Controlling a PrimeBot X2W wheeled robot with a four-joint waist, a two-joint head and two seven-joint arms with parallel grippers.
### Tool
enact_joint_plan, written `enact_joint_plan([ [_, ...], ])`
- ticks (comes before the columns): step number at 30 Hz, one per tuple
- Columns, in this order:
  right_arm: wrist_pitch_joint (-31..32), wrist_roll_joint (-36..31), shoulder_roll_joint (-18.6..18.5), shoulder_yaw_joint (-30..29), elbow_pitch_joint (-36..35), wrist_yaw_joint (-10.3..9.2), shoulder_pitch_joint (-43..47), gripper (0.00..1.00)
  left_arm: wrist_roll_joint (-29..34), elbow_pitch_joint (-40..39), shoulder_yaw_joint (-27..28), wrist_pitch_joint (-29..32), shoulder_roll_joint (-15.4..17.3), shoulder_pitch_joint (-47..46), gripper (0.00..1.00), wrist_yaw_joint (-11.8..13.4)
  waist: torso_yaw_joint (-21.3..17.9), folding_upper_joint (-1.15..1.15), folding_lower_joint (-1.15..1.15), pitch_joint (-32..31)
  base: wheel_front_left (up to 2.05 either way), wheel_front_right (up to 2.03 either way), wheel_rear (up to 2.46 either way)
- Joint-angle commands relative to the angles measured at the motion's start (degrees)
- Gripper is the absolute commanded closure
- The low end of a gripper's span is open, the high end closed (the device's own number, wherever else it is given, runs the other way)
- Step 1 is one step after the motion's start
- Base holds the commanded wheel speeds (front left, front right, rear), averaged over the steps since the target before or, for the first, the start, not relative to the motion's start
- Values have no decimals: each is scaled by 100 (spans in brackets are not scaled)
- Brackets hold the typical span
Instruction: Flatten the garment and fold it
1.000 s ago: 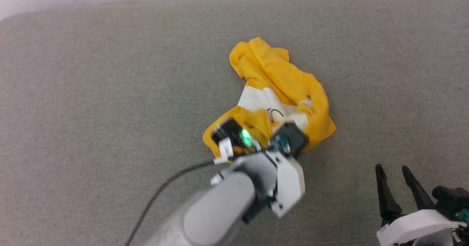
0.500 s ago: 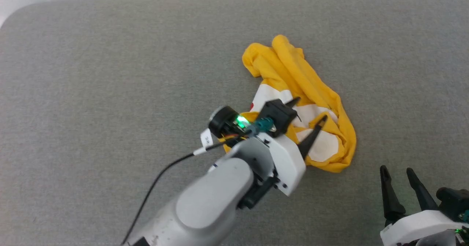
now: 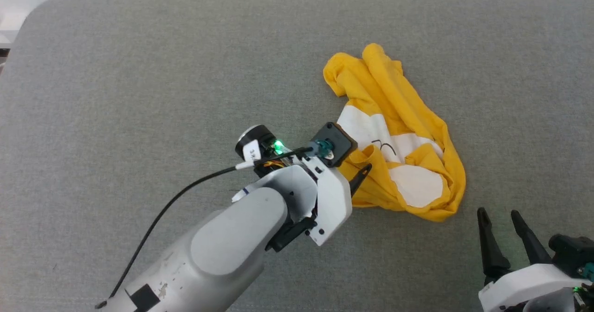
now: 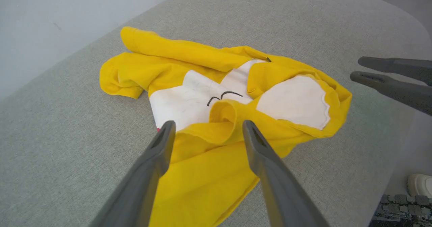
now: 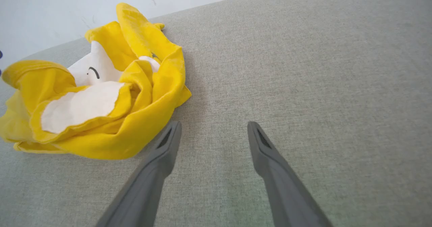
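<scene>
The bright yellow garment (image 3: 408, 107) lies crumpled in a heap on the grey fabric surface (image 3: 139, 94). White print patches and black strokes show among its folds. My left gripper (image 3: 358, 163) hovers at the heap's near-left edge. In the left wrist view this gripper (image 4: 207, 125) is open, its fingers astride a raised yellow fold of the garment (image 4: 189, 61) without pinching it. My right gripper (image 3: 503, 219) stands open at the lower right, just clear of the heap. In the right wrist view it (image 5: 214, 125) holds nothing, and the garment (image 5: 148, 51) lies to its left.
The surface's rounded corner (image 3: 28, 19) is at the far left, with a pale wall behind it. In the left wrist view the surface's edge drops off at the right, where a white shoe (image 4: 418, 184) rests on the floor.
The head camera has shifted. My left gripper has come away from the garment's near folds with its fingers open and drawn back to the near-left edge. The folds there have loosened.
</scene>
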Motion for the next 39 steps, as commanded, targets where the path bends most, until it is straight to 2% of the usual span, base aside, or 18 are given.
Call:
enact_joint_plan([
  [1, 20, -26, 8, 10, -33, -5, -95, 0, 43, 22, -39, 9, -18, -100, 0, -30, -42, 0, 0, 31, 0, 0, 0],
  [11, -33, 31, 8, 80, 72, -5, -170, 0, 320, 869, -538, 23, -67, -348, 0, -277, -398, 0, 0, 56, 0, 0, 0],
  [12, -48, 41, 8, 82, 88, -5, -170, 0, 262, 953, -541, 16, -84, -328, 6, -299, -425, 0, 0, 49, 0, 0, 0],
  [13, -61, 47, 8, 82, 101, -5, -167, 0, 216, 1017, -526, -23, -99, -320, 76, -310, -445, 0, 0, 41, 0, 0, 0],
  [14, -73, 53, 8, 74, 112, -5, -161, 0, 191, 1075, -522, -55, -107, -320, 100, -318, -457, 0, 0, 32, 0, 0, 0],
  [22, -122, 50, 8, -39, 184, -5, -64, 0, -38, 1071, -253, -572, -238, -453, 100, -291, -314, 0, 0, -130, 0, 0, 0],
  [25, -106, 27, 8, -45, 165, -5, -36, 0, -323, 855, 127, -856, -295, -504, 100, -179, -193, 0, 0, -215, 0, 0, 0],
  [29, -57, -2, 8, -56, 109, -5, 10, 0, -871, 420, 889, -1136, -210, -513, 100, 110, -59, 0, 0, -299, 0, 0, 0],
  [33, -15, -8, 8, -65, 52, -5, 71, 0, -1178, -109, 1675, -1326, 289, -343, 100, 621, 8, 0, 0, -329, 0, 0, 0],
  [36, 11, -7, 8, -64, 19, -5, 126, 0, -1262, -506, 2372, -1686, 776, 36, 100, 1230, 32, 0, 0, -305, 0, 0, 0],
  [39, 37, -15, 8, -77, -8, -5, 169, 0, -1414, -770, 3012, -1995, 1117, 689, 100, 1834, 67, 0, 0, -257, 0, 0, 0],
])
